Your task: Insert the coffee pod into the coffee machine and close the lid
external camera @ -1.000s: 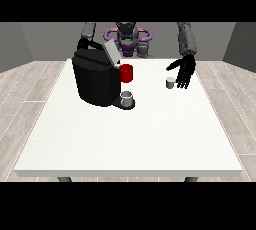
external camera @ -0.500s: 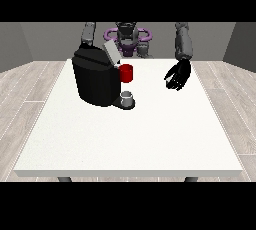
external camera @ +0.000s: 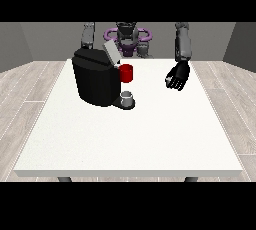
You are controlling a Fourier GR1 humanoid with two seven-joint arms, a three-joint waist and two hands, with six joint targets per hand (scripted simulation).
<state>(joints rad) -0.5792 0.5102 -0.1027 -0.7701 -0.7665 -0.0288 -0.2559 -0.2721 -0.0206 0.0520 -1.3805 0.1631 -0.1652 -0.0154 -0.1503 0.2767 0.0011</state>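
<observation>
You saw the black coffee machine (external camera: 97, 81) upright at the table's (external camera: 130, 139) far left, lid (external camera: 111, 52) tilted open. The hand at the view's right (external camera: 178, 77) curled; the pod couldn't be made out.

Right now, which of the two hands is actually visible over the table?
The hand at the view's right, hanging over the white table, right of the coffee machine. The other arm runs down behind the machine, so its hand is hidden.

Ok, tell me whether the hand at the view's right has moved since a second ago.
Yes. The hand has moved slightly toward the view's left, judged against the table's far right corner.
</observation>
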